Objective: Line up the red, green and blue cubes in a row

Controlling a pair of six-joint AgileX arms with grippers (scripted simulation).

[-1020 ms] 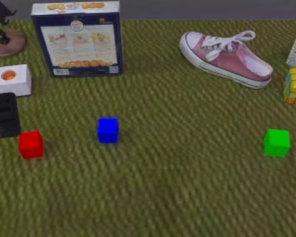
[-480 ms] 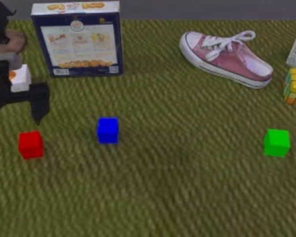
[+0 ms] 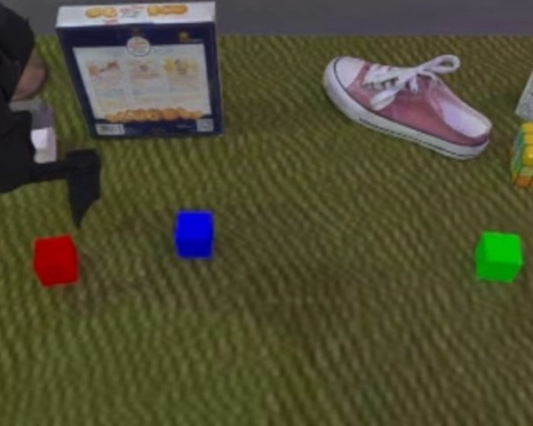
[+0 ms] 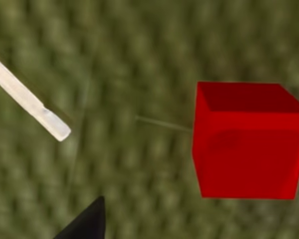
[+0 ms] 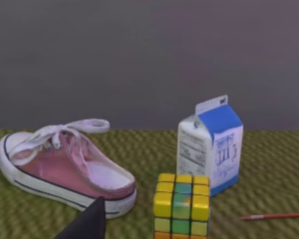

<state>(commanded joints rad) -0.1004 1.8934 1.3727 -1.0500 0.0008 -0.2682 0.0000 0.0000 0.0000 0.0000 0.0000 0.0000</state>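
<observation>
1. Red cube [image 3: 55,259] sits far left on the counter [image 3: 320,337]; blue cube [image 3: 194,233] just to its right & a bit farther back; green cube [image 3: 498,256] well apart at the right side. No row yet, none of the three is held.
2. Left gripper [image 3: 80,186] hangs above the counter, behind & slightly left of the red cube, not touching it. Judging by that, the step in hand is the approach to the red cube, w/ grasp not yet made.
3. Jaws, left: can't tell if apart or together. Top view shows only a dark block; left wrist view shows one dark tip [image 4: 87,224] at its edge.
4. Next move prob calls for: bring the left gripper over the red cube, square to its faces, jaws apart, descend, close. Then carry it toward the blue cube's line.
5. Left wrist view gives what the top view doesn't: red cube [image 4: 249,142] close up, off to one side of centre, so the gripper isn't centred on it yet. Also a thin pale stick [image 4: 32,107] lying on the counter.
6. Right gripper isn't in the top view; arm looks parked at the right side. Its jaws: can't tell.
7. Right wrist view shows the pink shoe [image 5: 65,169], puzzle cube [image 5: 182,204], milk carton [image 5: 212,144] from the side, plus a red pencil [image 5: 274,216] the top view lacks. No task cube appears there.
</observation>
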